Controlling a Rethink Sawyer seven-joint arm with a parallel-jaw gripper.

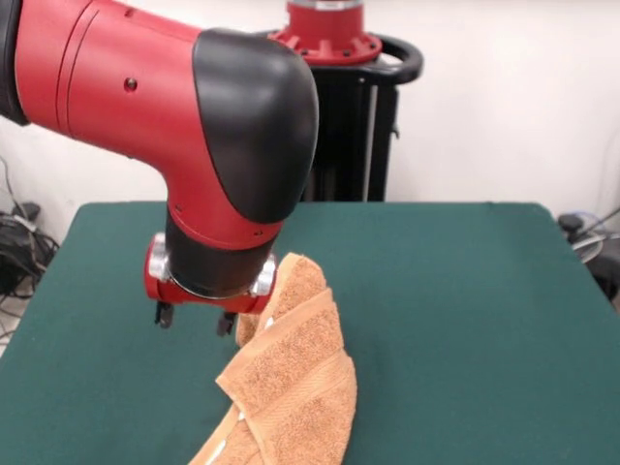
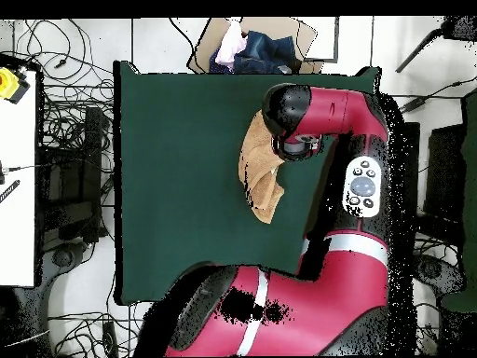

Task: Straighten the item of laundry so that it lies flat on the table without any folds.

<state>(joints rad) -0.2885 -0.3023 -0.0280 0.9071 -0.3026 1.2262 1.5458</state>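
Towel [image 1: 295,378] bunched, folded, on table [image 1: 465,291], partly draped up beside gripper [image 1: 197,320]. Soft, light, limp; best pinched at free corner. Grip state open and empty.

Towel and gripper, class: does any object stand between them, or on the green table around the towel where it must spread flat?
Nothing visible does. The gripper hangs right beside the raised, folded towel, with no object between them. The table around the towel shows only bare green cloth in both views.
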